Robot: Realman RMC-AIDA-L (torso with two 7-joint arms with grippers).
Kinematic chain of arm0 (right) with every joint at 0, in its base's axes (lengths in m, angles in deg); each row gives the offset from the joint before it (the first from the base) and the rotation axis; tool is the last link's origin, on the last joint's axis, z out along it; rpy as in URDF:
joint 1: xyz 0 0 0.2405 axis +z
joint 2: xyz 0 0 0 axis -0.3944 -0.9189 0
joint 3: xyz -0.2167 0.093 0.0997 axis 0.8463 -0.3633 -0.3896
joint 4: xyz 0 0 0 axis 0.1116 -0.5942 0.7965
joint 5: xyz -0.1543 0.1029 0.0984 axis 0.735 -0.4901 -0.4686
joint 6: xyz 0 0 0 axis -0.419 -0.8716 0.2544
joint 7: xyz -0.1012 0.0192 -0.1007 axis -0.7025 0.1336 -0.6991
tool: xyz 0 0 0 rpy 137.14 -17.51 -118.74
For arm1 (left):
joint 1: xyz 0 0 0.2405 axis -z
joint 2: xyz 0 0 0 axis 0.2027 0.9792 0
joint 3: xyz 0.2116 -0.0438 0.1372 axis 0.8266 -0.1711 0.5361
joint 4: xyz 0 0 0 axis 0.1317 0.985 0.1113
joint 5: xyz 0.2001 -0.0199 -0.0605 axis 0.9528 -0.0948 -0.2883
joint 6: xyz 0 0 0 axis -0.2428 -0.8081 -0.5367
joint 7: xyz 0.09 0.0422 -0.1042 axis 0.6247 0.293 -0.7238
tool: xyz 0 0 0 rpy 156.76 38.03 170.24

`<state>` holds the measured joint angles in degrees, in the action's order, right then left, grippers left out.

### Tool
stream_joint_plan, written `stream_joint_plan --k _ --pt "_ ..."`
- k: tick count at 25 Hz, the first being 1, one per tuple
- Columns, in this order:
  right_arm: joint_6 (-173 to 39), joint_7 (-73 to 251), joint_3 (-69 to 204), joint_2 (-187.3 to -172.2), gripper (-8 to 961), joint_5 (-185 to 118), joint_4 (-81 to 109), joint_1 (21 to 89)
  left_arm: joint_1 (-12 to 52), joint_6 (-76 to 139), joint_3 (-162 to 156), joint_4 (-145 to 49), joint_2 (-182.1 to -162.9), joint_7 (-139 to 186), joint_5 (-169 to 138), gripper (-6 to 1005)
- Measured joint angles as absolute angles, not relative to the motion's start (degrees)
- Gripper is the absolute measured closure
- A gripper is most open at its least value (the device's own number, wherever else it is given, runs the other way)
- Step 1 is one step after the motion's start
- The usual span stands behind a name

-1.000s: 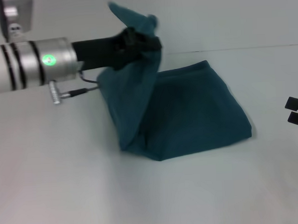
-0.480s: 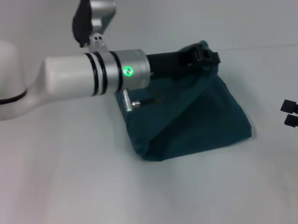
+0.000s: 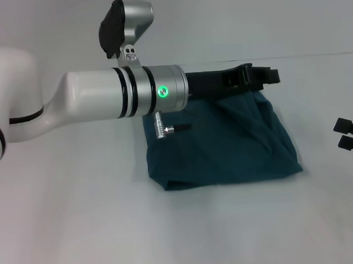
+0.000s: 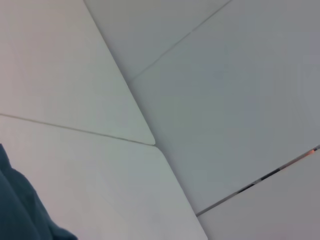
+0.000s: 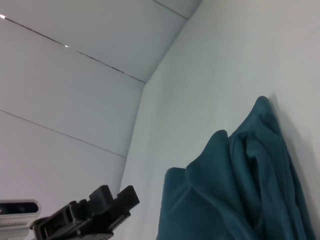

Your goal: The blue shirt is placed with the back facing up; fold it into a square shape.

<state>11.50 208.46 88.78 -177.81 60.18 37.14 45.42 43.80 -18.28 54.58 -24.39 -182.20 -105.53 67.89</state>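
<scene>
The blue shirt [image 3: 224, 144] lies on the table [image 3: 81, 231] as a compact, roughly square bundle, so little seems left. The left gripper [image 3: 262, 76] hovers over its far edge, jaws apparently apart and empty; the right gripper [image 3: 351, 136] waits aside, its state unclear

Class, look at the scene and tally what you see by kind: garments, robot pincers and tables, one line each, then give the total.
Garments: 1, the blue shirt
Robot pincers: 2, the left pincer above the shirt's far edge, the right pincer parked at the right
Tables: 1, the white table
Total: 4
</scene>
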Motion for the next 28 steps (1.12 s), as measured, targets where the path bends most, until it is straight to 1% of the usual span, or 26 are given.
stream_joint_plan --k 4,8,11,14,15,18,20,28 --pt "11.2 208.5 88.8 -177.68 180 60.4 37.1 45.5 42.8 -20.3 54.4 -23.8 -182.13 -105.2 65.7 679" --pt "11.1 209.1 88.8 -177.31 180 62.1 37.3 46.0 37.4 -23.9 53.5 -19.3 -180.93 -107.0 63.9 518" --pt "11.0 210.2 88.8 -176.76 180 64.2 37.7 47.0 32.2 -27.0 52.4 -14.7 -179.03 -111.2 64.0 391" --pt "11.0 211.9 88.8 -175.79 180 66.5 38.0 48.6 28.1 -31.8 50.2 -12.6 -176.46 -114.7 65.2 251" --pt "11.1 212.4 88.8 -175.35 180 67.2 38.1 49.3 27.2 -33.2 49.1 -12.5 -175.89 -115.4 66.0 204" --pt "10.9 213.8 88.8 -174.41 180 69.8 38.7 52.1 25.1 -38.7 42.3 -11.8 -175.02 -116.3 72.4 169" --pt "10.4 214.3 88.9 -174.29 180 72.2 40.1 54.5 23.6 -42.1 37.3 -10.5 -174.9 -116.2 77.7 145" --pt "1.5 213.9 95.8 -175.87 179 78.4 44.6 64.7 19.3 -44.5 33.3 -7.8 -175.48 -114.5 82.8 145"
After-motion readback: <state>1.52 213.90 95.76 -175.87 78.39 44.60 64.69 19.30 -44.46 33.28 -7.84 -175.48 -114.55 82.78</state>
